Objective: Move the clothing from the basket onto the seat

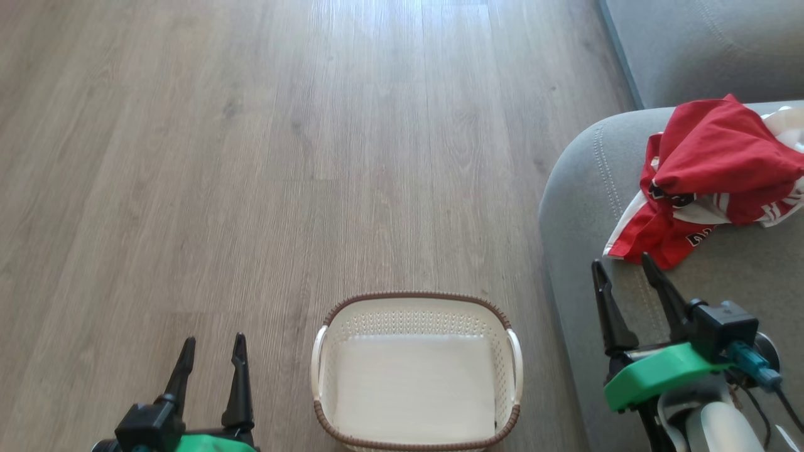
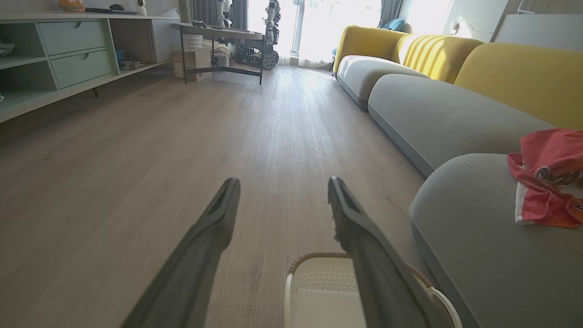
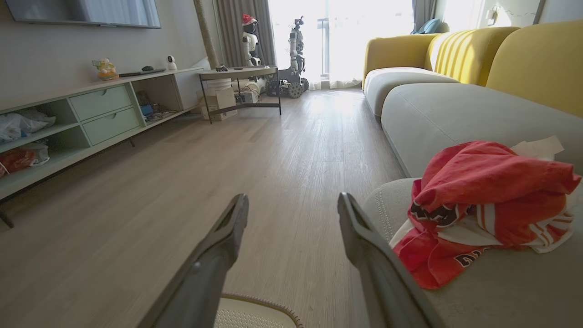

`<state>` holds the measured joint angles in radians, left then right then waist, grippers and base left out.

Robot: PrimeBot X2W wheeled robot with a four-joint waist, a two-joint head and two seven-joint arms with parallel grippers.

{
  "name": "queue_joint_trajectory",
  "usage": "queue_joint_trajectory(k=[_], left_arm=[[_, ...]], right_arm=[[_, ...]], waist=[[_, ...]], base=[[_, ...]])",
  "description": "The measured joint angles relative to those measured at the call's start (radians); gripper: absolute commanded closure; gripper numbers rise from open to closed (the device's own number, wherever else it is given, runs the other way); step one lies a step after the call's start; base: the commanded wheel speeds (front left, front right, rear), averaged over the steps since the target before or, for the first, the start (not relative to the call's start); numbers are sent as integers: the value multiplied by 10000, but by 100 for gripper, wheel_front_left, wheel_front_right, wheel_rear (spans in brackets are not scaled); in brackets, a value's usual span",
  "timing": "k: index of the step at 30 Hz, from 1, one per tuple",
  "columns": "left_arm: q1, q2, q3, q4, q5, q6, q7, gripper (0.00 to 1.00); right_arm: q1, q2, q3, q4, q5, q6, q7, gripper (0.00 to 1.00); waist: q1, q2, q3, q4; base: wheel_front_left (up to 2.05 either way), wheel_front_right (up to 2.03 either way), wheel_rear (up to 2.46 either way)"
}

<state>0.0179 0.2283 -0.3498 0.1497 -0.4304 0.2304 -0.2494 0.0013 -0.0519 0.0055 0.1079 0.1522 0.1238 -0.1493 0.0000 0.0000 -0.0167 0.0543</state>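
Now your one red garment is on the cushion: the clothing (image 1: 710, 169), a bunched heap with white stripes and black-and-white lettering, lies on the seat (image 1: 578, 207) close to its rounded corner, with its lowest red-and-white hem near the line of pale double stitching. You have the right gripper (image 1: 622, 261) over the same corner of the seat, both dark fingers spread wide and holding nothing. From the right wrist, the tips stand near the heap's hem but apart from it. You have the left gripper (image 1: 213, 340) low over the wooden floor (image 1: 251, 157), just to the left of the basket (image 1: 414, 296); its fingers too are spread wide with nothing between them. The basket stands upright on the floor beside the seat's edge, brown rim uppermost and a white handle on each side, its pale bottom in full view. Beyond, from your wrist cameras, a second grey cushion (image 2: 437, 114) runs on along yellow backrests (image 2: 514, 77), and a low unit with pale green drawers (image 2: 77, 50) lines the opposite wall
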Motion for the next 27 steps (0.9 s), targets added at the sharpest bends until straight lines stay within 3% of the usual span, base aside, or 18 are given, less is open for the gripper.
queue_joint_trajectory(k=[27], left_arm=[[0,-92,84,593,-380,180,29,0]], right_arm=[[99,4,130,918,174,0,23,0]], waist=[[0,0,-262,-136]], base=[[0,0,0]])
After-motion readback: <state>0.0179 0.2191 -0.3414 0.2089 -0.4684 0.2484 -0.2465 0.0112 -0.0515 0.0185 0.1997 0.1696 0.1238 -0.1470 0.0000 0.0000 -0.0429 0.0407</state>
